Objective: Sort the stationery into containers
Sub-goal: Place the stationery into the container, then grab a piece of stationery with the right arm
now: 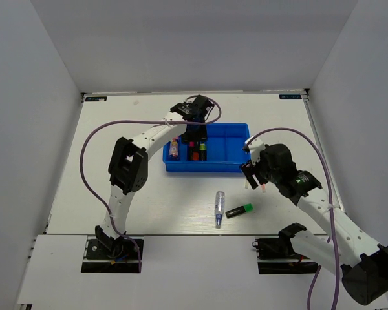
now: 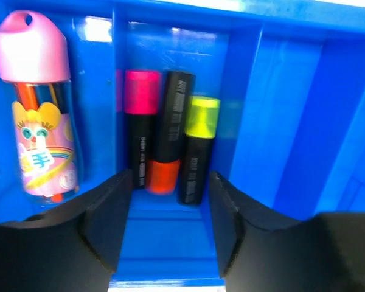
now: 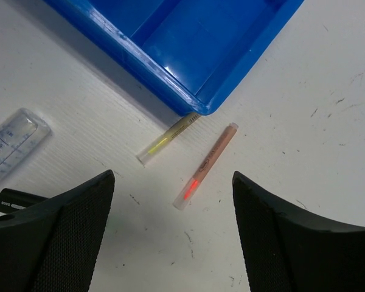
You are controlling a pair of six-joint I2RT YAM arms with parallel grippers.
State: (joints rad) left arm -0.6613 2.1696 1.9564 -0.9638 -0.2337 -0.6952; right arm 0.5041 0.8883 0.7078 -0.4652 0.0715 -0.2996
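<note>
The blue tray [image 1: 236, 145] lies mid-table. In the left wrist view its left compartment holds the pink-capped clear tube [image 2: 39, 109]. The adjoining compartment holds the pink [image 2: 141, 121], orange [image 2: 167, 140] and yellow [image 2: 198, 146] highlighters side by side. My left gripper [image 2: 167, 231] is open and empty just above them, over the tray [image 1: 197, 132]. My right gripper [image 3: 173, 225] is open and empty above a pale-yellow stick [image 3: 168, 139] and a pink stick [image 3: 207, 164], which lie on the table by the tray's near right corner [image 3: 198, 103]. The clear blue-tipped pen [image 1: 219, 208] and the green-capped highlighter [image 1: 240, 210] lie in front of the tray.
The tray's right compartments [image 3: 213, 42] hold nothing. The pen's clear end [image 3: 12, 146] and the highlighter's black end [image 3: 12, 199] show at the left edge of the right wrist view. White walls enclose the table.
</note>
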